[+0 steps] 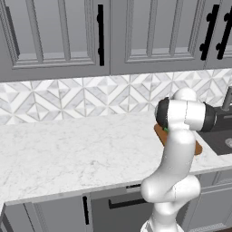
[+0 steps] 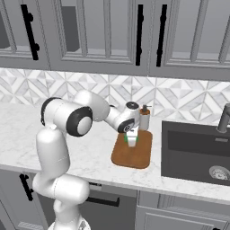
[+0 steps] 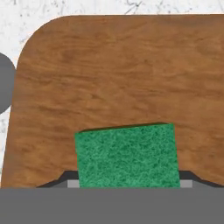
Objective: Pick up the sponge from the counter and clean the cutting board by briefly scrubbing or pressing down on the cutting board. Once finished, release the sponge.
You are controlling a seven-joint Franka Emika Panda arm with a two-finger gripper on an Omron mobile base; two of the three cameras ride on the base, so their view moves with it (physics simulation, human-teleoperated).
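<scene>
1. Sponge pickup is looking done: the gripper is pinching it between its jaws.
2. It is sitting over the cutting board on the counter, apparently pressing down.
3. Releasing is still remaining.

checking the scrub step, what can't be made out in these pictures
- Left base view: the cutting board is mostly hidden behind the arm.
- Hand view: the near end of the sponge is cut off at the bottom, so its contact with the board cannot be told.
- Right base view: the gripper is too small to show its fingers' hold.
</scene>
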